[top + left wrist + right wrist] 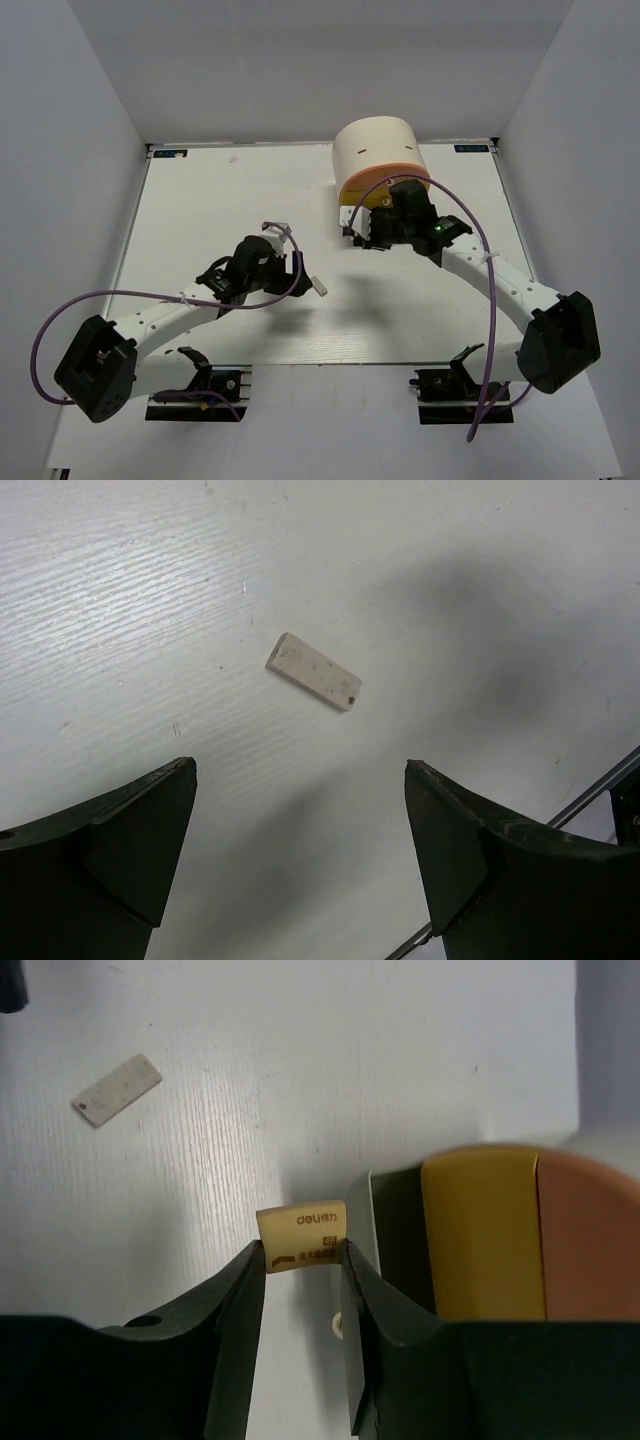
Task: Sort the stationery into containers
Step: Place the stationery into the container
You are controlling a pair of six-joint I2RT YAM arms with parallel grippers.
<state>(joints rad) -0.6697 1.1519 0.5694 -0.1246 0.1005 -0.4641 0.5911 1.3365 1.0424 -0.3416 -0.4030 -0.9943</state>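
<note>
My right gripper is shut on a tan eraser with brown print, held just left of the organizer's yellow drawer and orange drawer. A small cream knob shows below the eraser. In the top view the right gripper sits at the front of the cream half-cylinder organizer. A white eraser lies flat on the table ahead of my open, empty left gripper. It also shows in the top view and the right wrist view. Highlighters, pencil and pen are out of view.
The white table is walled in by grey panels on three sides. A purple cable loops over the left arm, and another arcs over the right arm. A metal rail crosses the left wrist view's lower right corner.
</note>
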